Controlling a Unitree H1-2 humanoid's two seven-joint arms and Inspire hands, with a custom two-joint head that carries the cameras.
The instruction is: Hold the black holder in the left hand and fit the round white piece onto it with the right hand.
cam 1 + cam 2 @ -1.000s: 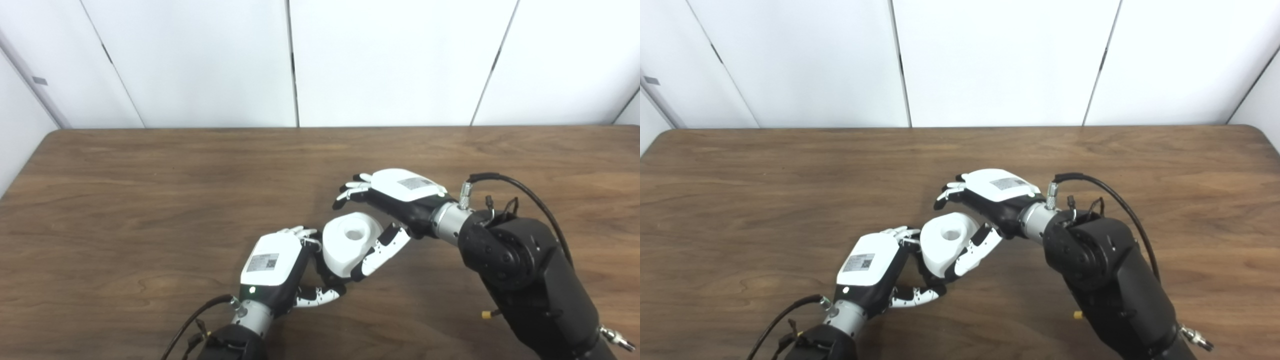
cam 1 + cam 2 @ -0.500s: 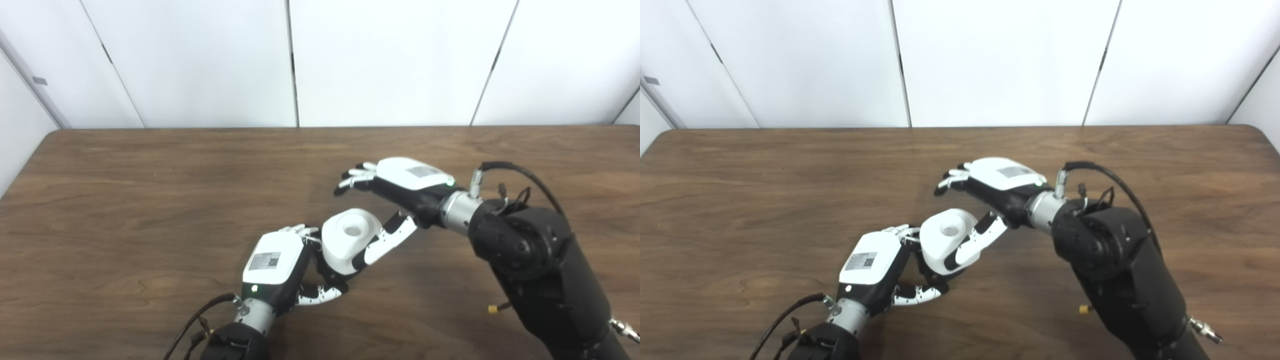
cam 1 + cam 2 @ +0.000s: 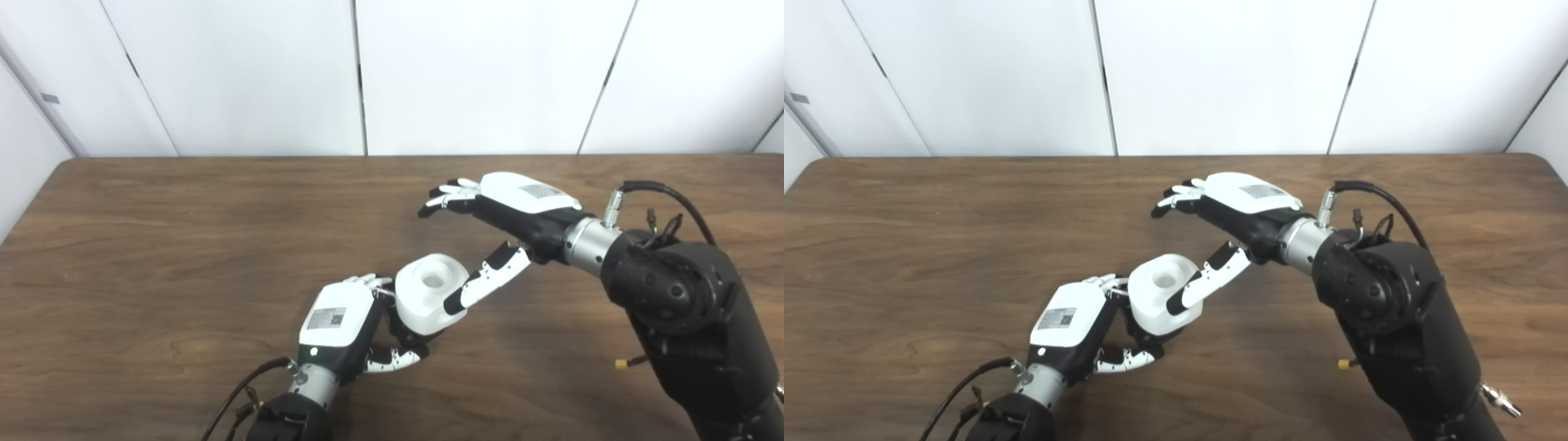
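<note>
The round white piece point(image 3: 427, 291) with a hole in its top sits on the black holder point(image 3: 409, 331), most of which is hidden beneath it. My left hand point(image 3: 340, 327) is shut on the holder from the left, its fingers curled under the white piece. Above and to the right, my right hand point(image 3: 496, 217) is open with fingers spread. Its thumb lies along the white piece's right side; whether it touches I cannot tell. The same stack shows in the right eye view: white piece point(image 3: 1161, 290), left hand point(image 3: 1072, 327), right hand point(image 3: 1228, 217).
A brown wooden table point(image 3: 184, 245) carries the work, with white wall panels point(image 3: 245, 73) behind its far edge. A black cable point(image 3: 664, 196) loops off my right wrist. My right forearm point(image 3: 692, 331) fills the lower right.
My right hand has lifted and drawn back to the upper right, off the white piece. The white piece and my left hand have stayed in place.
</note>
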